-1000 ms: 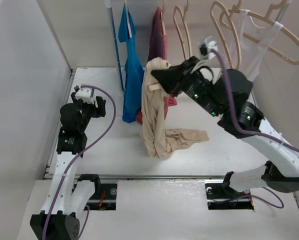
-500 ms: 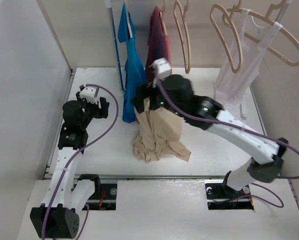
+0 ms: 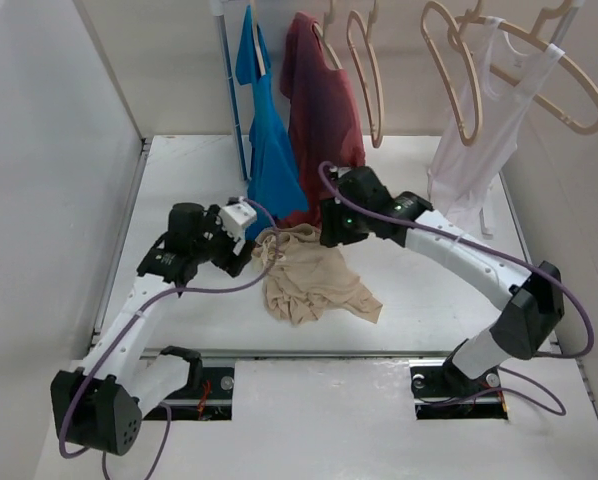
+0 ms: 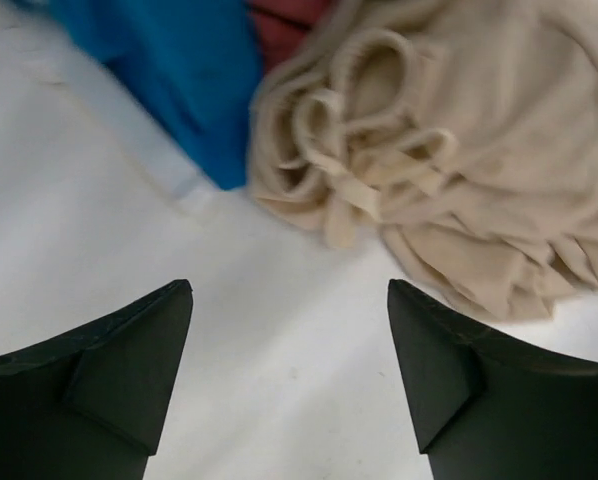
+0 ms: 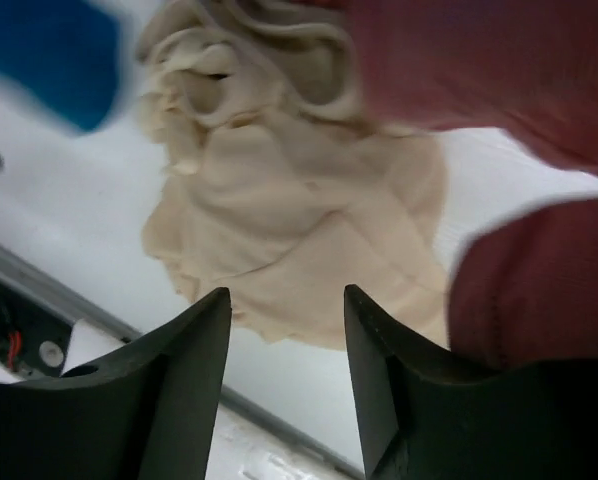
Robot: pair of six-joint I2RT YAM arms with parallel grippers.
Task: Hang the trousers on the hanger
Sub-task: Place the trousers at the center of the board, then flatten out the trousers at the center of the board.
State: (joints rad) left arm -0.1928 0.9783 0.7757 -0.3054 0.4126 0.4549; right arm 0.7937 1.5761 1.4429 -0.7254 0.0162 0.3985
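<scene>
The trousers [image 3: 314, 283], released by the right gripper [image 5: 284, 335], now lie crumpled on the table [image 3: 409, 292]. The left gripper [image 4: 289, 335] has advanced beside them. Both grippers' fingers are spread, holding nothing.

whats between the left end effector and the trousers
Only bare white table, shown in the left wrist view; the left end effector is not touching the trousers.

No writing, label, brand, number or sign can be read anywhere in these views.
</scene>
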